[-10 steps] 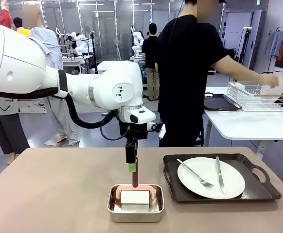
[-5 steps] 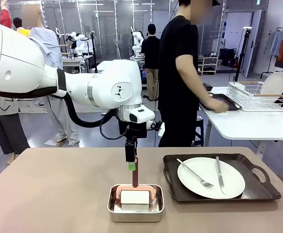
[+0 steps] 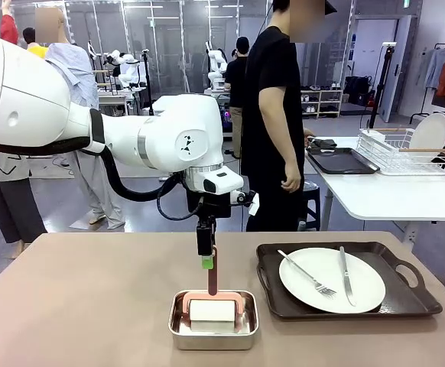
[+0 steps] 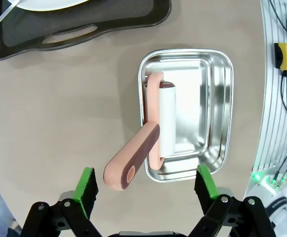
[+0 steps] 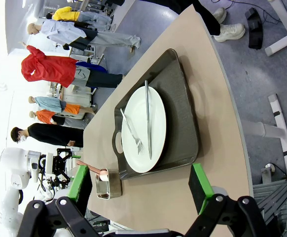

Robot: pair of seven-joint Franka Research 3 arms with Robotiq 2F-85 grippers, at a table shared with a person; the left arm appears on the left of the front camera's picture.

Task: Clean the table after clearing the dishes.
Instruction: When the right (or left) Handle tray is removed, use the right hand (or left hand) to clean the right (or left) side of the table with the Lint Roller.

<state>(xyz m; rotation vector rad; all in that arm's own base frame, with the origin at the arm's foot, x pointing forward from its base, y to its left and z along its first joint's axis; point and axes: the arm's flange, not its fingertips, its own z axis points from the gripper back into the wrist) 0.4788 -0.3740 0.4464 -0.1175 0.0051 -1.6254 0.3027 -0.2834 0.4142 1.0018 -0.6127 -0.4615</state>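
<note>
A dark brown tray (image 3: 348, 294) sits on the right of the brown table (image 3: 85, 306), carrying a white plate (image 3: 331, 279) with a fork (image 3: 306, 274) and knife (image 3: 345, 275). My left gripper (image 3: 206, 263) hangs open over the pink handle (image 4: 132, 156) of a white roller (image 4: 166, 114), its green pads (image 4: 87, 190) to either side and apart from it. From the wrist, that gripper (image 4: 146, 187) is empty. My right gripper (image 5: 140, 186) is open and empty, high above the table, looking at the plate (image 5: 143, 129) and tray (image 5: 180, 113).
The roller (image 3: 212, 310) lies in a small steel pan (image 3: 212, 330) at the table's front middle. A person (image 3: 272, 115) stands beyond the far edge. On the white side table (image 3: 391, 195) are a second dark tray (image 3: 337, 160) and a wire rack (image 3: 402, 153) holding a white plate (image 3: 430, 131).
The person let go of the plate in the rack, touched the tray on the side table, then stayed beside it with the near arm lowered. Both arms stayed still.
</note>
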